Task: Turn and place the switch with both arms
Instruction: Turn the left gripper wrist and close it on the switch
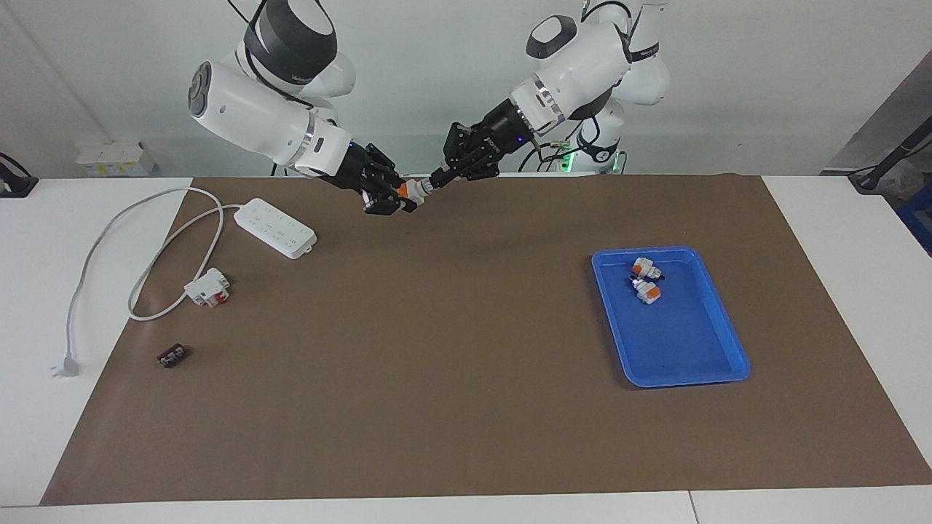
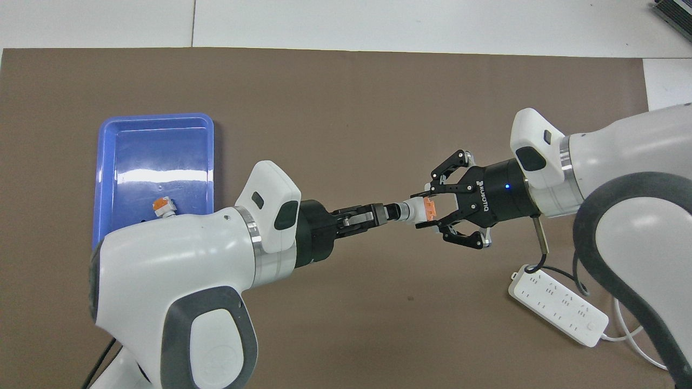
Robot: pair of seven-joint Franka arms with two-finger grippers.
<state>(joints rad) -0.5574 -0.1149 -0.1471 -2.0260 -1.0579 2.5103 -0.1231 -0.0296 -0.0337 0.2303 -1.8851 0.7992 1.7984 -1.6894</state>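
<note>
The switch (image 1: pixel 412 190) (image 2: pixel 413 210) hangs level in the air between the two arms, over the brown mat close to the robots' edge. My right gripper (image 1: pixel 398 196) (image 2: pixel 430 210) is shut on its orange block. My left gripper (image 1: pixel 435 179) (image 2: pixel 385 212) is shut on the black knob tip, its fingers seen edge-on from overhead. The white-silver middle shows between the two grippers.
A blue tray (image 1: pixel 728 342) (image 2: pixel 157 140) toward the left arm's end holds two more small orange-and-white switches (image 1: pixel 646 280). A white power strip (image 1: pixel 275 228) (image 2: pixel 557 308) with its cable, a white-and-red block (image 1: pixel 207 287) and a tiny black piece (image 1: pixel 172 356) lie toward the right arm's end.
</note>
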